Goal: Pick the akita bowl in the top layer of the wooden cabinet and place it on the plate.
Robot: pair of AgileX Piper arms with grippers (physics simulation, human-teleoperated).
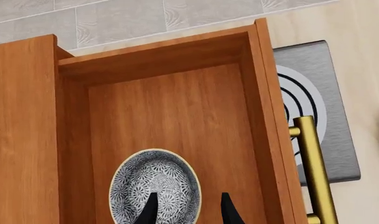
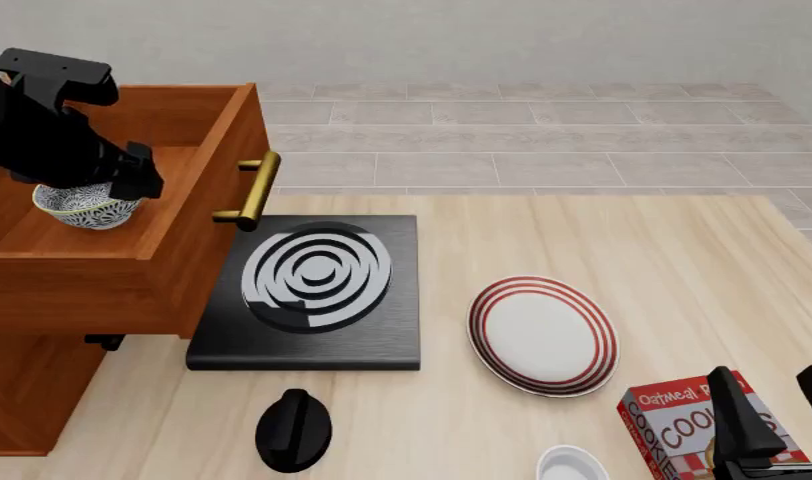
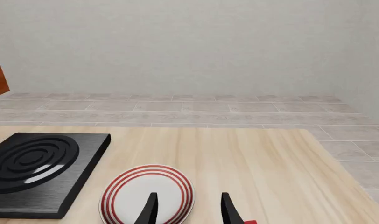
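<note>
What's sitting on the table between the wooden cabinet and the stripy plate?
The black stove with white spiral rings lies between the wooden cabinet and the plate. The front view shows it best.

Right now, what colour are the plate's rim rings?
Red rings on the white plate, clearest in front view.

Bright, even, sharp renders with soft shadows and no glare.
</note>
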